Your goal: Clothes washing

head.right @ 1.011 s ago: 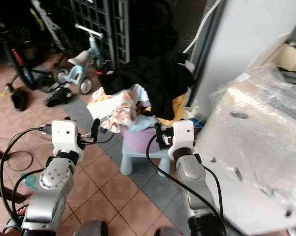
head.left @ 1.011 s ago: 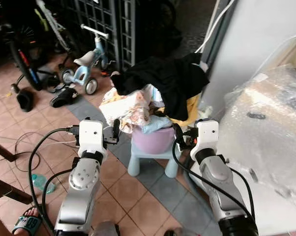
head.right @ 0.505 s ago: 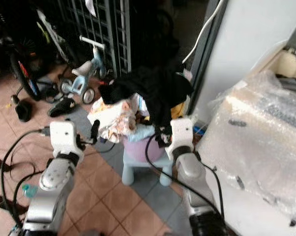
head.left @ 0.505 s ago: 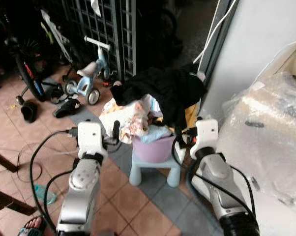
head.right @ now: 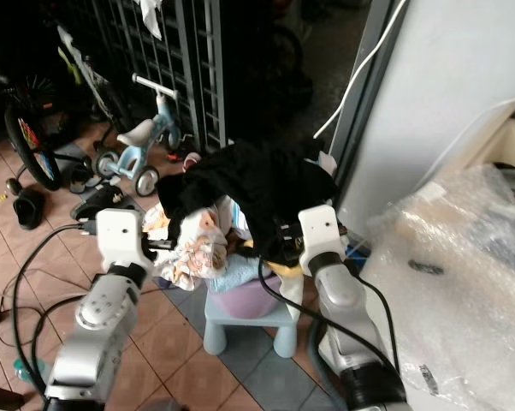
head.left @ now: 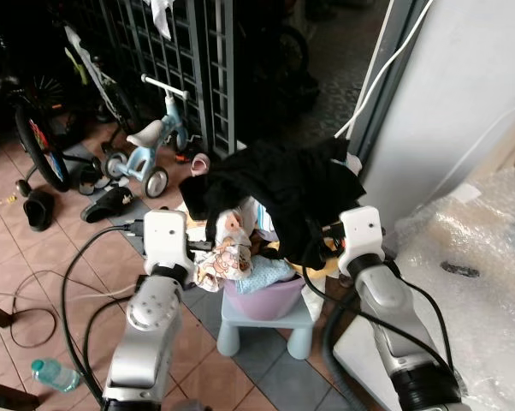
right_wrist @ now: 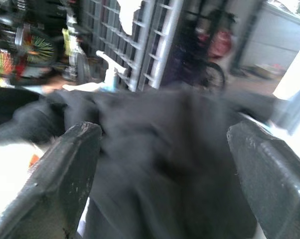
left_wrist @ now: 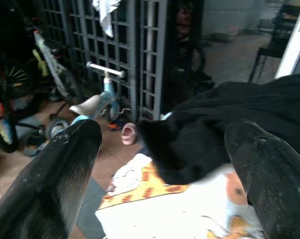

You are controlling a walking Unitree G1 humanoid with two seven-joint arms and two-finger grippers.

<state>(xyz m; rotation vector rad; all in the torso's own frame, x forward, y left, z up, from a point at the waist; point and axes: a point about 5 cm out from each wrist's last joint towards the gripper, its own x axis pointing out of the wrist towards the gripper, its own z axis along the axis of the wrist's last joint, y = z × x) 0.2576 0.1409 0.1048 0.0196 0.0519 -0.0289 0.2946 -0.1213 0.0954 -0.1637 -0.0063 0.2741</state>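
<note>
I have both arms raised toward a heap of laundry piled in a lilac basin (head.left: pixel 257 295) that sits on a small pale blue stool (head.left: pixel 266 324) on the tiled floor (head.left: pixel 44 257). A black garment (head.left: pixel 275 193) is draped over the top of the heap, with a patterned cream cloth (head.left: pixel 227 257) and a light blue piece under it, spilling over the basin's rim. My left gripper (left_wrist: pixel 160 164) is up against the left side of the pile; through its wrist camera I see its two black fingers (left_wrist: pixel 55 174) spread wide, with the black garment and the patterned cloth lying between and beyond them, nothing clasped. My right gripper (right_wrist: pixel 165 184) is at the right side of the heap, just beside the hanging fold of the black garment; its wrist picture is blurred, but its fingers (right_wrist: pixel 60 184) also stand wide apart with the dark fabric in front of them and no hold on it. To my right is a white wall panel (head.left: pixel 463 94) and something wrapped in bubble plastic (head.left: pixel 488 274). Behind the pile stand a grey metal grille (head.left: pixel 189 60), a child's blue tricycle (head.left: pixel 150 150) and a bicycle wheel (head.left: pixel 39 141). A plastic bottle (head.left: pixel 56 374) lies on the floor near my left arm.
</note>
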